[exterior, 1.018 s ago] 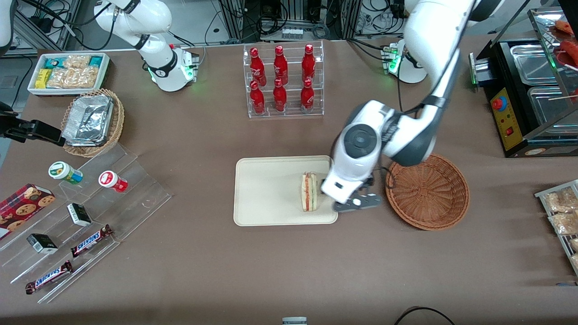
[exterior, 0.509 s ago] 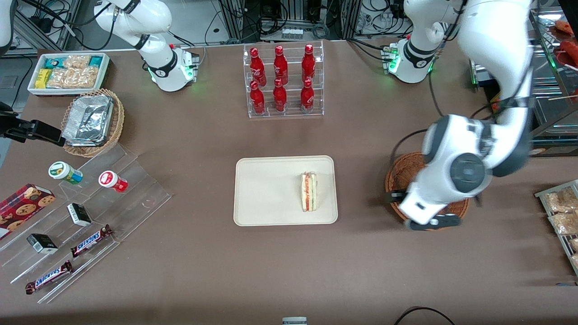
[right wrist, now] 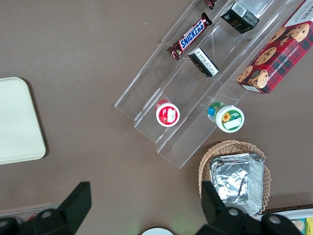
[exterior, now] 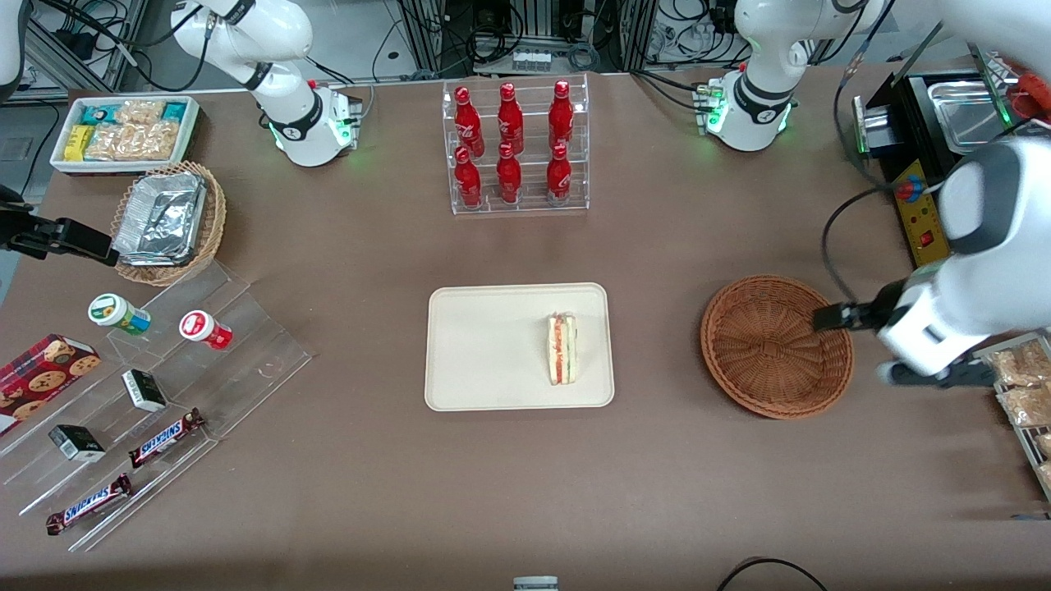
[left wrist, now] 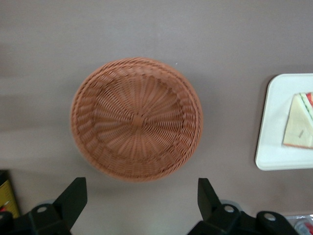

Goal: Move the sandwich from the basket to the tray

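The sandwich lies on the cream tray, close to the tray edge that faces the basket, with its red and green filling edge showing. The reddish-brown wicker basket beside the tray holds nothing. My left gripper hangs above the table just off the basket's rim, toward the working arm's end. In the left wrist view the gripper is open and empty, its black fingers spread wide just off the basket. The tray and sandwich also show there.
A clear rack of red bottles stands farther from the camera than the tray. A black appliance and a rack of snack packets flank the gripper. Toward the parked arm's end are acrylic steps with snacks and a foil-tray basket.
The left arm has swung from beside the sandwich at the tray, across the basket, to just off the basket's rim toward its own end. The sandwich stays on the tray.
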You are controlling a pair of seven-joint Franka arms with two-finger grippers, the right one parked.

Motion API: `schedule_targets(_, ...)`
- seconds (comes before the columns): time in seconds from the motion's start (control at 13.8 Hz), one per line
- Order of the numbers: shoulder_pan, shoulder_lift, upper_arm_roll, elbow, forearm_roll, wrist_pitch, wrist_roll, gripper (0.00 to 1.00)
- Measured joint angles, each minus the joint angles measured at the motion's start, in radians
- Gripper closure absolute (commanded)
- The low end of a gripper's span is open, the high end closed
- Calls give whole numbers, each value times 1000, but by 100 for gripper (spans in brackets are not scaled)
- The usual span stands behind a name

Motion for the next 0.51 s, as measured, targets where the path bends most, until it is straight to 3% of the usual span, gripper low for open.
schedule_targets(0.51, 6, -204, -7, -2, 59, -141, 1, 0)
